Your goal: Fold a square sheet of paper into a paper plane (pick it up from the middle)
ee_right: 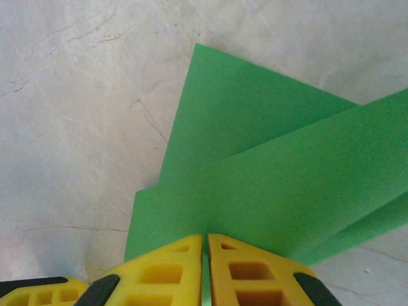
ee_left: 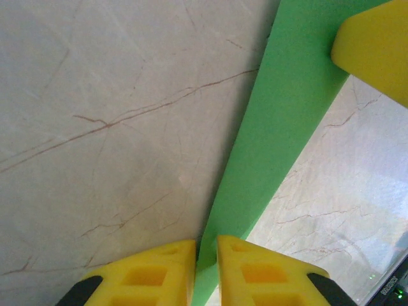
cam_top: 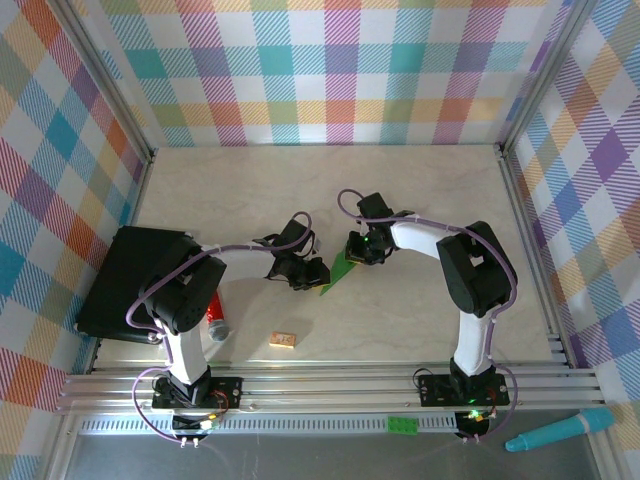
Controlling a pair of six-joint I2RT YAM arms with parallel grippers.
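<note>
paper plane (cam_top: 338, 274) mostly hidden in top view, cropped in wrist views | L jaws clamp it | R jaws too

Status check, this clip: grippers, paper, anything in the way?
Left gripper shut on folded bright green paper sheet. Right gripper shut on its other end. Small tan block sits clear, nearer the bases.

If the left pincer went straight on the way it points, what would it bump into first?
Probably the table top, just ahead; depth is unclear.
</note>
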